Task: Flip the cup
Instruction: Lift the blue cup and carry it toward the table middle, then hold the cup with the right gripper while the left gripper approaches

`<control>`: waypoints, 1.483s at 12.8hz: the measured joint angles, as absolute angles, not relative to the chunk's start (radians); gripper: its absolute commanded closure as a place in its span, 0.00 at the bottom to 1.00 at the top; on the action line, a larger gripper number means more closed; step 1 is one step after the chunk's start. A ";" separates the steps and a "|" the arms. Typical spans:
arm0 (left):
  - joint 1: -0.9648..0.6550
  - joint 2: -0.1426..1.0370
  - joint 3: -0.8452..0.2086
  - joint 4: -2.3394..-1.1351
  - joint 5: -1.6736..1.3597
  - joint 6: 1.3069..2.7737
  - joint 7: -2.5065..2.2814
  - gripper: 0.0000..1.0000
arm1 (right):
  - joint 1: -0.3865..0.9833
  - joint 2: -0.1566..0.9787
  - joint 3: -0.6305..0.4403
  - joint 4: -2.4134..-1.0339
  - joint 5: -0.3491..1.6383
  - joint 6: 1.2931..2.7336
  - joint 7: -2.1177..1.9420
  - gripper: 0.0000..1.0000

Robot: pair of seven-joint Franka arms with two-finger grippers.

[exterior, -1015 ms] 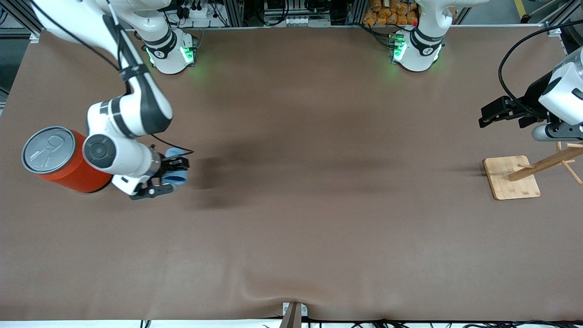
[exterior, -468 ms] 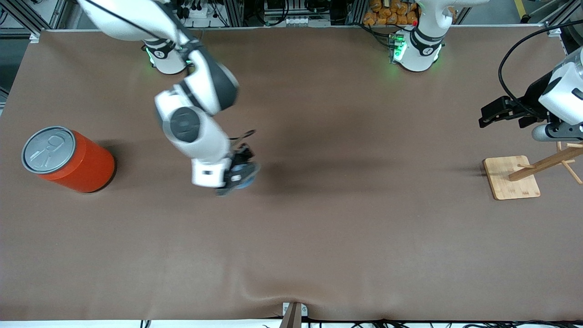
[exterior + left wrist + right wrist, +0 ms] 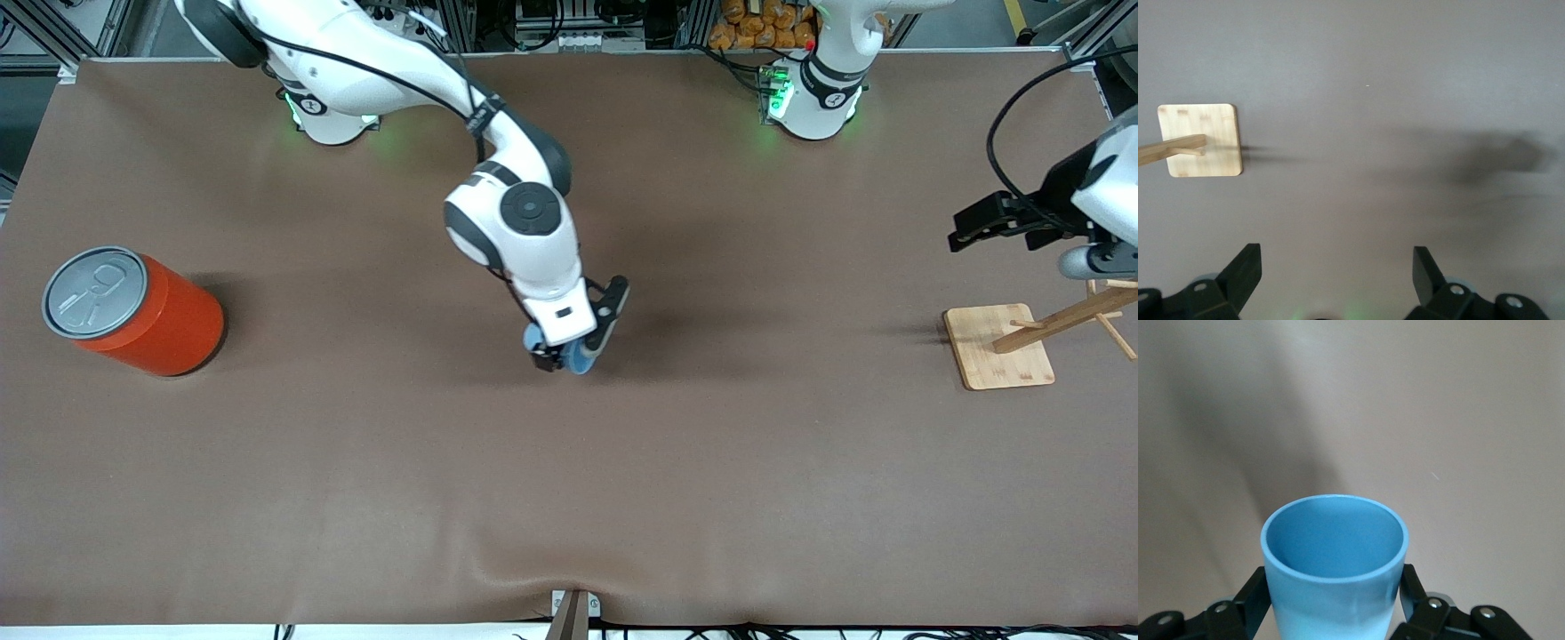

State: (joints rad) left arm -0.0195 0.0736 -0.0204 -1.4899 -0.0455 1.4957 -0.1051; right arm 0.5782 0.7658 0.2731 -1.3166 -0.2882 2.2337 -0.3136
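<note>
Right gripper clenched on the light-blue cup, over the middle of the brown table. Left gripper spread wide and waiting above the wooden stand at its own end. Orange can upright at the right arm's end; no legible writing.

**Materials and finishes**

Your cup reads as smooth plastic with a soft sheen, darker blue inside. Table cover is matt brown, cloth-like, with a slight ripple at the near edge. Can has a satin orange wall and dull grey metal lid. Stand is pale bare wood, grain visible. Arm shells are glossy white plastic; the fingers are matt black.
</note>
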 measured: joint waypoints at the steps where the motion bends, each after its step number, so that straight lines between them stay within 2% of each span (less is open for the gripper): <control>1: -0.009 0.085 -0.019 -1.492 -0.026 1.502 -0.104 0.00 | 0.616 0.786 0.271 -1.304 -0.312 2.242 -0.316 1.00; 5: -0.012 0.175 -0.025 -1.496 -0.010 1.535 -0.103 0.00 | 0.773 0.881 0.202 -1.232 -0.353 2.242 -0.316 1.00; 9: -0.015 0.301 -0.029 -1.499 -0.072 1.616 -0.103 0.00 | 0.797 0.923 0.188 -1.213 -0.355 2.244 -0.316 1.00; 12: -0.022 0.399 -0.034 -1.515 -0.240 1.622 -0.103 0.00 | 0.812 0.934 0.183 -1.211 -0.355 2.244 -0.310 1.00; 13: -0.030 0.435 -0.036 -1.527 -0.303 1.623 -0.103 0.00 | 0.827 0.939 0.175 -1.210 -0.355 2.244 -0.299 0.97; 14: -0.037 0.468 -0.037 -1.538 -0.359 1.625 -0.103 0.00 | 0.841 0.944 0.165 -1.208 -0.355 2.244 -0.292 0.80; 16: -0.048 0.525 -0.038 -1.547 -0.482 1.629 -0.103 0.00 | 0.856 0.950 0.152 -1.201 -0.355 2.244 -0.285 0.00; 19: -0.073 0.590 -0.039 -1.549 -0.602 1.650 -0.103 0.00 | 0.857 0.950 0.149 -1.200 -0.355 2.244 -0.284 0.00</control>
State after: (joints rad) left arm -0.0728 0.5901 -0.0392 -1.5490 -0.6023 1.6502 -0.1026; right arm 0.8570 0.9505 0.1488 -1.2002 -0.3554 2.2439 -0.2837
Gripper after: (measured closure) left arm 0.000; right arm 0.013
